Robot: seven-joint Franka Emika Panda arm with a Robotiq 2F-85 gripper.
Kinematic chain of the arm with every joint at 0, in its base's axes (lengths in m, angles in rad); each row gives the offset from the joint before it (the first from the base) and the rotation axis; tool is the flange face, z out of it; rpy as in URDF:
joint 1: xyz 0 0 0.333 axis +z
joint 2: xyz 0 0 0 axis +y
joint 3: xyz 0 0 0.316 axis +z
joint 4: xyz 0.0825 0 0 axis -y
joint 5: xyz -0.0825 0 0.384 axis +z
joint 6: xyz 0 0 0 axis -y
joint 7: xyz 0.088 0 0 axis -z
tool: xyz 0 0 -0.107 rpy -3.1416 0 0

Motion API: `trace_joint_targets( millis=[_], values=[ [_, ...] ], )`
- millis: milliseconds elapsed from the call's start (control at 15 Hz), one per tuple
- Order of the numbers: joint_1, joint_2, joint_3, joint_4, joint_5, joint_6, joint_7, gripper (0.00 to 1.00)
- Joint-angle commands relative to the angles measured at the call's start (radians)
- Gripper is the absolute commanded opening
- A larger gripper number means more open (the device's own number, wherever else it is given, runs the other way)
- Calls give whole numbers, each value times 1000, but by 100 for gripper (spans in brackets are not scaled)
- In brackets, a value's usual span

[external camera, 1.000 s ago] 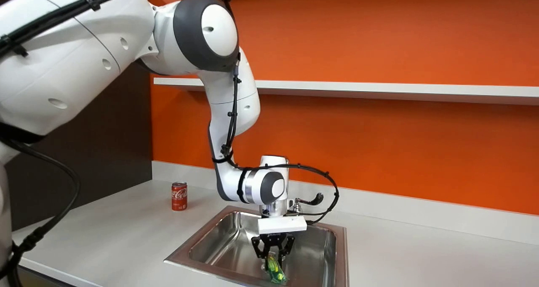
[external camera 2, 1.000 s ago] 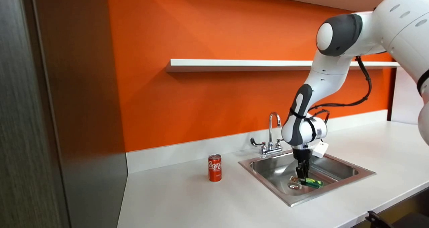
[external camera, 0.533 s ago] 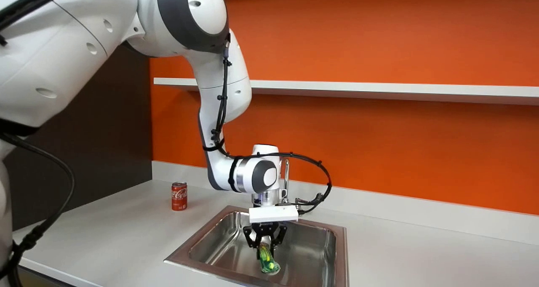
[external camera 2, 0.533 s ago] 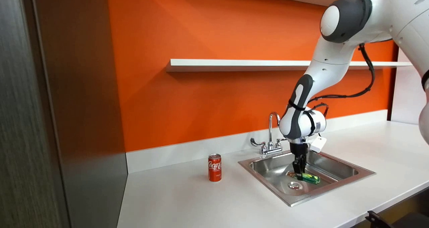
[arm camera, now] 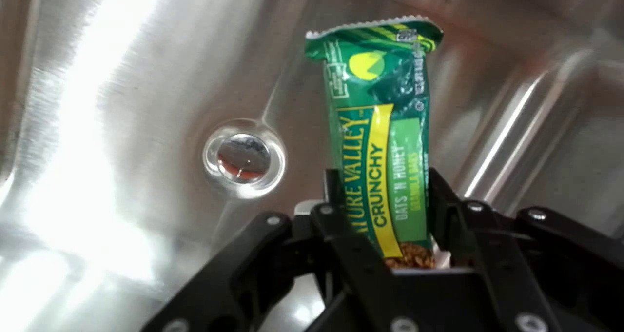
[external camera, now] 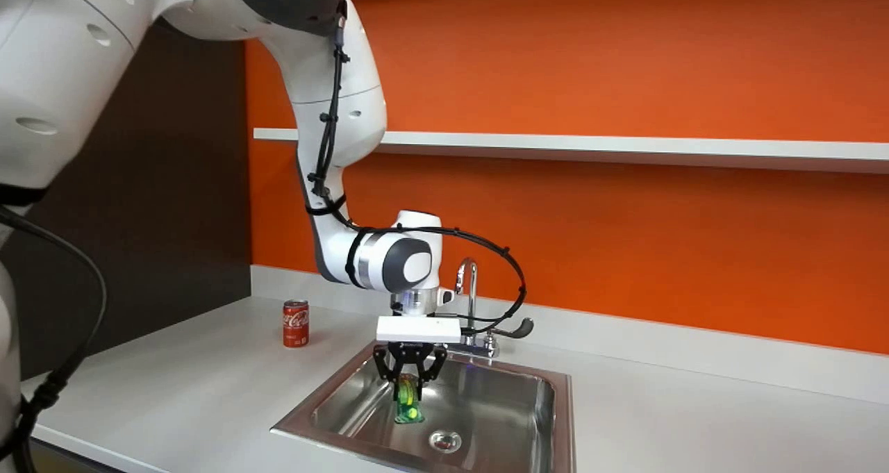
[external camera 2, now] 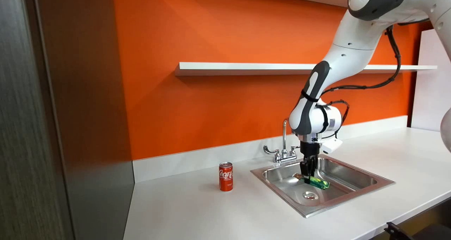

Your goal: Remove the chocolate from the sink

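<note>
Snugly between fingers [arm camera: 441, 201], packet [arm camera: 382, 142] inside sink [external camera: 500, 400], room before rim [external camera: 563, 417]

Gripper [external camera 2: 307, 180] points down over the sink [external camera 2: 348, 196], gripping the green packet [external camera 2: 320, 183] with both ends projecting; red can [external camera 2: 226, 177] stands upright on the counter [external camera 2: 197, 211], apart from both sink and faucet [external camera 2: 285, 158].

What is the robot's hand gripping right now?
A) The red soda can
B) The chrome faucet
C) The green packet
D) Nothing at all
C: in the wrist view, the hand is clamped across the green packet, pinching it by its two long sides.
</note>
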Motion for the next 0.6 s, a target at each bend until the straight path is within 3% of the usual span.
trace_joint_targets(
  millis=[0, 533],
  values=[
    [10, -131, 31, -110, 58, 16, 16, 18],
    [123, -251, 32, -203, 66, -3, 57, 18]
  ],
)
